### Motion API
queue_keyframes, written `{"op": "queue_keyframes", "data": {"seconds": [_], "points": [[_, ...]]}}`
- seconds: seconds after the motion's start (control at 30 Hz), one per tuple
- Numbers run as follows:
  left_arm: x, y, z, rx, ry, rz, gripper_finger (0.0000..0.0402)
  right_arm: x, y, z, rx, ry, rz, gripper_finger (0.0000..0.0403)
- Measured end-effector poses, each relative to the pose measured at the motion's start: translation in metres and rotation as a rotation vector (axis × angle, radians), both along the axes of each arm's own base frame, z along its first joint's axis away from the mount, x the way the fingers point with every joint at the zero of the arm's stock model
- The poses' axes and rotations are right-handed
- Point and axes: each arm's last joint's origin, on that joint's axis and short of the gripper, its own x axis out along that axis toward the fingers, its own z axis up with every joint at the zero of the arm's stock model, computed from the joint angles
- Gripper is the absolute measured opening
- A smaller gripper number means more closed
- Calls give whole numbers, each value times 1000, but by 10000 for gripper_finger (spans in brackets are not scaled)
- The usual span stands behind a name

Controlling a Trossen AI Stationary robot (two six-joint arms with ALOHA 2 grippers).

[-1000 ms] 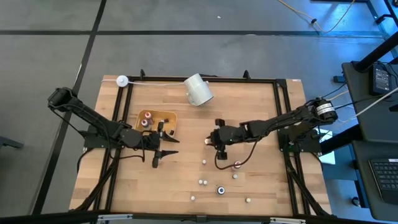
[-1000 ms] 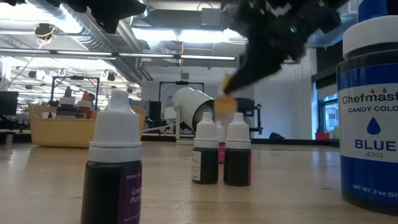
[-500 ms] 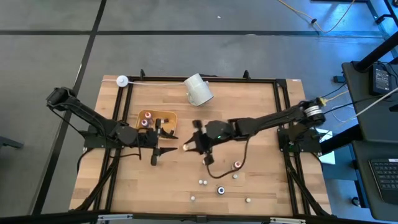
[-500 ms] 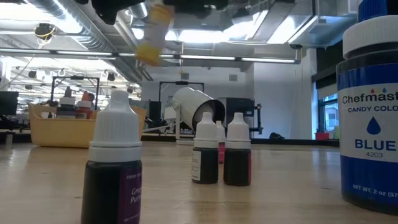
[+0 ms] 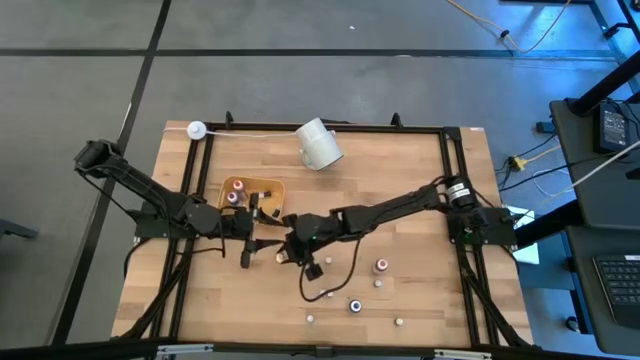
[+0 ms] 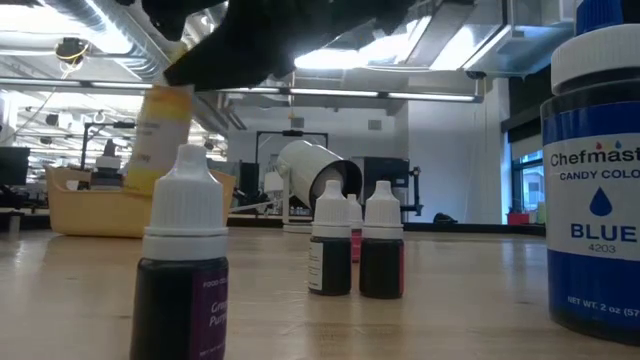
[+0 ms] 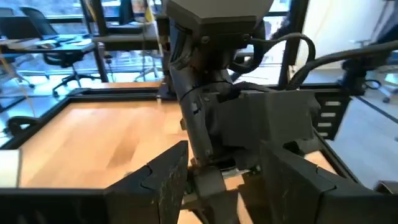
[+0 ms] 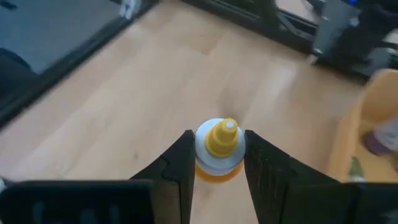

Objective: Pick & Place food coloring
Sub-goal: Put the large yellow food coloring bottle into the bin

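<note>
A small food coloring bottle (image 8: 217, 151) with a yellow cap sits between the fingers of my right gripper (image 5: 286, 252), which reaches across to the table's left half, in front of the yellow-orange tray (image 5: 272, 190). The bottle (image 6: 163, 135) hangs above the table in the low view. My left gripper (image 5: 250, 240) stands open just left of it, fingers apart with nothing between them. Several more bottles (image 5: 381, 265) stand upright on the table's near right part, and two (image 5: 233, 197) stand in the tray. My right gripper pinches the bottle's upper part (image 8: 217, 167), just below the yellow cap, between its two fingers (image 8: 177, 168). The fingers come slanting down from the table's right side. The bottle hangs below them, nearly upright, clear of the table.
A big white cup (image 5: 320, 145) lies on its side at the far edge. In the low view, a purple bottle (image 6: 186, 270), two small bottles (image 6: 355, 250) and a large blue bottle (image 6: 597, 180) stand close by. Bare wood lies between tray and cup.
My right gripper has swung a good way toward the table's left edge, carrying the bottle clear of the table up to my left gripper, and has rolled at the wrist. In the low view the bottle crosses from right to left, rising and then sinking partway back.
</note>
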Motion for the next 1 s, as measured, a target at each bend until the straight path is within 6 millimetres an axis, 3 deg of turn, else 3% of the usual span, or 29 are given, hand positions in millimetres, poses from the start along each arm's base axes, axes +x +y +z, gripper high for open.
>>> {"op": "queue_keyframes", "data": {"seconds": [0.3,1.0], "points": [[0,1,1,-2,-8,20,190,7,1,-29,34,83,-22,114],[0,1,1,-11,-7,17,191,6,1,-35,28,109,-19,176]]}}
